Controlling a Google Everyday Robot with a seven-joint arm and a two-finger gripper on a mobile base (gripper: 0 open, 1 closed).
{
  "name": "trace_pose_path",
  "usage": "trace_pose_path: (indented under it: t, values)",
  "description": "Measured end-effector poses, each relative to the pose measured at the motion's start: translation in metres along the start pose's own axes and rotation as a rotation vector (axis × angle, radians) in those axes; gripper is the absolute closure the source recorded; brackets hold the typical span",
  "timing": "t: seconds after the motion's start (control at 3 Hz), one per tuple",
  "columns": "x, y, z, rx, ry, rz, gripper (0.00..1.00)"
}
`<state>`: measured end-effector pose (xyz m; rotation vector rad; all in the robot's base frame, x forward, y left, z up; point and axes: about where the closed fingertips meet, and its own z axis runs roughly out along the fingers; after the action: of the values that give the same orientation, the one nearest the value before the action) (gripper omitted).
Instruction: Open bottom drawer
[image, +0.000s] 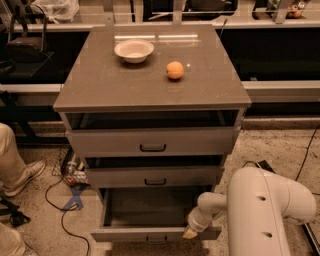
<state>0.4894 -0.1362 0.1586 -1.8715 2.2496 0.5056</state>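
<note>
The bottom drawer (150, 234) is the lowest of the cabinet's three grey-brown drawers. It is pulled well out, and its shallow grey box is open to view and looks empty. Its slim front panel carries a small dark bar handle (156, 241) near the bottom edge of the view. My gripper (190, 232) is at the right end of that front panel, its yellowish tip resting at the panel's top edge. The white arm (265, 210) fills the lower right corner.
The middle drawer (152, 177) and the top drawer (150, 142) each stand slightly out. A white bowl (133, 50) and an orange (174, 70) sit on the cabinet top. A person's leg and shoe (20, 175) and cables (65, 200) lie on the floor to the left.
</note>
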Motion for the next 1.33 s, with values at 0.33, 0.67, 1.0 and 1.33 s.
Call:
trace_pose_path:
  t: [0.33, 0.67, 1.0, 1.33]
  values:
    - [0.0, 0.0, 0.0, 0.0, 0.0, 0.0, 0.82]
    - [-0.0001, 0.0015, 0.0015, -0.003, 0.0, 0.0, 0.58]
    - [-0.0002, 0.0016, 0.0013, -0.003, 0.0, 0.0, 0.35]
    - [-0.0002, 0.0034, 0.0031, -0.007, 0.0, 0.0, 0.12]
